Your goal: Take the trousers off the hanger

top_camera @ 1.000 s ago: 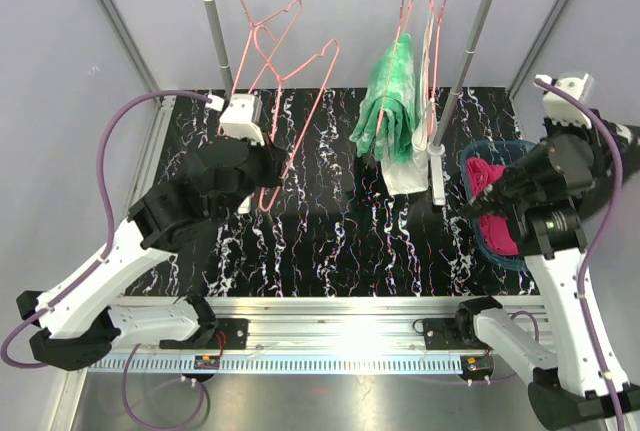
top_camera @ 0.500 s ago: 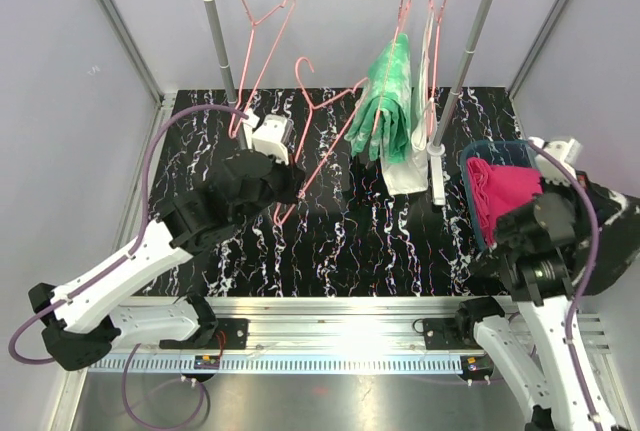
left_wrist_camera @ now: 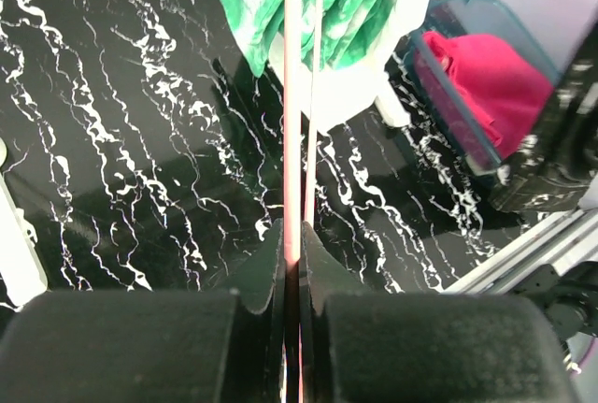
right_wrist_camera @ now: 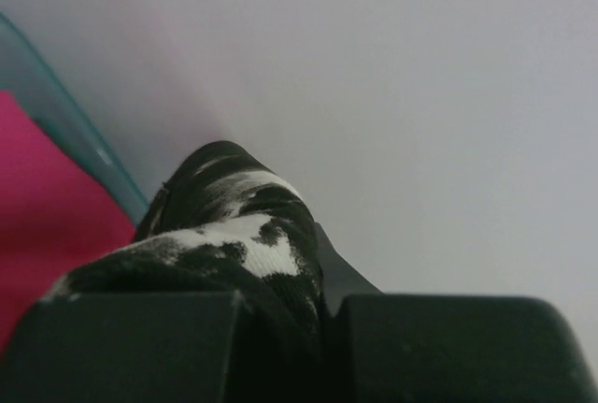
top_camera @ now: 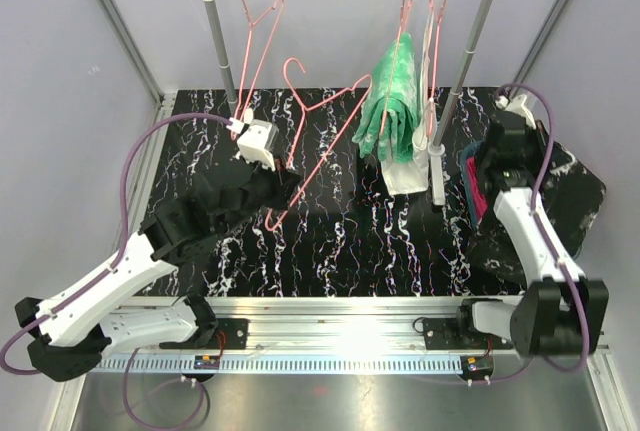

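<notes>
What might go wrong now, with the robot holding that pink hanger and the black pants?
1. The pink hanger, pinched in the left end effector, leans toward the green tie-dye trousers; it might slip or snag them.
2. The black marbled trousers in the right end effector sprawl past the rim of the bin, so they may land outside when released.

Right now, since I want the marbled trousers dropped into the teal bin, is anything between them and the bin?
Nothing visible. The right gripper is shut on the marbled trousers close to the rim of the teal bin; only the magenta pair lies inside.
</notes>
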`<state>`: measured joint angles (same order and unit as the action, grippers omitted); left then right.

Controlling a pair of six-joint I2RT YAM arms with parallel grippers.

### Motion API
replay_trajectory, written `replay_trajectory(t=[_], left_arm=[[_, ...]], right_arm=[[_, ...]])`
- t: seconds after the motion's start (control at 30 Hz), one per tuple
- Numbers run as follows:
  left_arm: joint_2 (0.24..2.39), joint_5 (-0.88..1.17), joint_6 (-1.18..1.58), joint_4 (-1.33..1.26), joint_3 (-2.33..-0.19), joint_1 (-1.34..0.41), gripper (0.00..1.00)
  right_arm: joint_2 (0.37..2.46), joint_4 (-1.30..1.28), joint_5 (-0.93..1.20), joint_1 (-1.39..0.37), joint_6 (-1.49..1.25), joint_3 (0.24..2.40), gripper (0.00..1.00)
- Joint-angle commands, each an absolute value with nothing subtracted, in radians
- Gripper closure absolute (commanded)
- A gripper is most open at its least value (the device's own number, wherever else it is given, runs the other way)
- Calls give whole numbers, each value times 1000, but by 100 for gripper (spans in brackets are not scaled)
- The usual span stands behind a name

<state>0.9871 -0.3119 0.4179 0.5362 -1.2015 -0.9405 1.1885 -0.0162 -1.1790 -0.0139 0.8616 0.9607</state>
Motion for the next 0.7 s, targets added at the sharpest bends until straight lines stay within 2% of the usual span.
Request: replay_trajectory(t=[0.0,0.23,0.37,0.57,0.67], left_arm=[[948,-299,416,488,-1203,-936,100],[920,-334,399,521,-1219,-934,100],[928,-330,399,532,-1223,-933,100],[923,-327,400,537,-1213,-931,100],[920,-321,400,540,-1210,-931,100]], right_arm=[[1311,-35,-1080,-8,658,1070,100],[1526,-11,-902,-9,569,1074,100],[1695,-129,-804,-8,531,1143,100],[1779,-198,-629,-9,514,1140,100],[1760,-270,-447,47,416,1150,100]])
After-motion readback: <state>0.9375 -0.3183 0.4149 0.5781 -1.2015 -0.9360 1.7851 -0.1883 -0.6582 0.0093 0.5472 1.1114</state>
